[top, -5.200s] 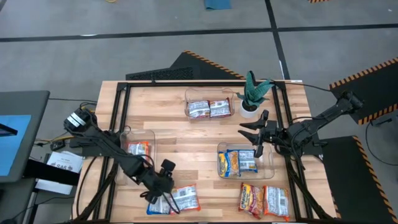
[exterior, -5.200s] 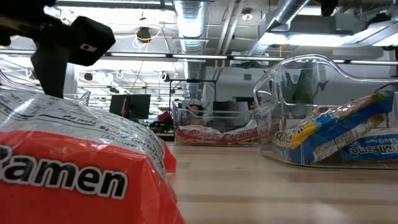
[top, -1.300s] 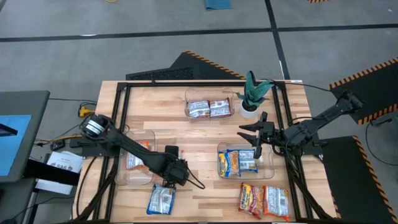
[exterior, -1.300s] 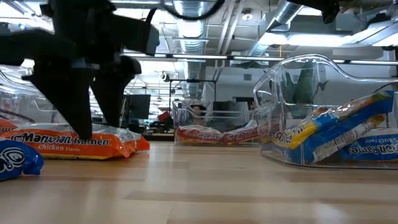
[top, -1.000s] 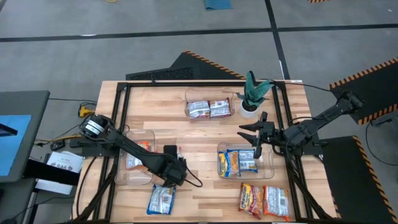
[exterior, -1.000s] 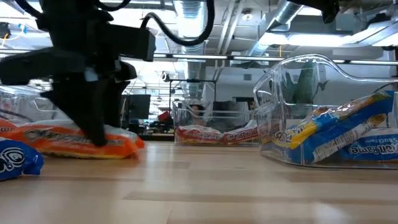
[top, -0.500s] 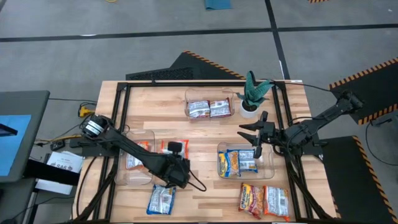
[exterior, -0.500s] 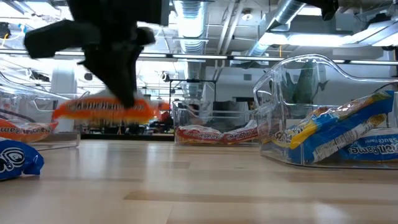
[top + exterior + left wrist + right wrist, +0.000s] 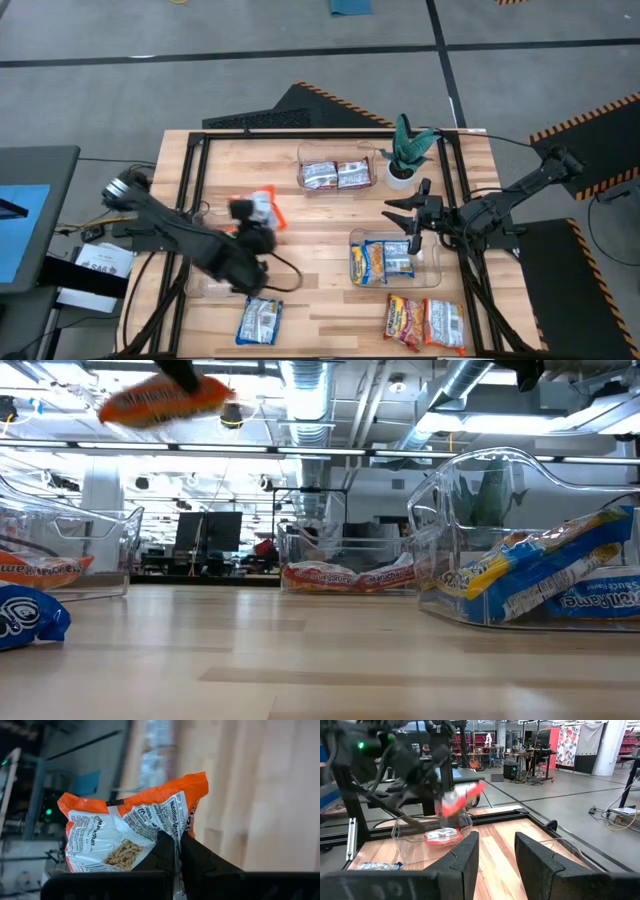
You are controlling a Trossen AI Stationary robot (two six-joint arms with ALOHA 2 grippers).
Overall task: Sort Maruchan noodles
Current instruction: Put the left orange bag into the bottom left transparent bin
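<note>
1. The left gripper (image 9: 176, 851) is clamped on one edge of an orange packet (image 9: 131, 833) and holds it in the air above the table (image 9: 320, 215), near the left bin (image 9: 222, 262).
2. In the low view the orange packet (image 9: 165, 398) hangs high, well clear of the tabletop.
3. The left bin holds one more orange packet (image 9: 40, 570).
4. A blue packet (image 9: 259, 321) lies on the table just in front of that bin.
5. The far bin (image 9: 338, 173) holds two whitish-red packets.
6. The right bin (image 9: 392, 260) holds blue and yellow packets (image 9: 382, 261).
7. Two red packets (image 9: 425, 322) lie on the table in front of the right bin.
8. The right gripper (image 9: 410, 222) waits over the right bin beside the plant (image 9: 407, 148), fingers apart and empty.
</note>
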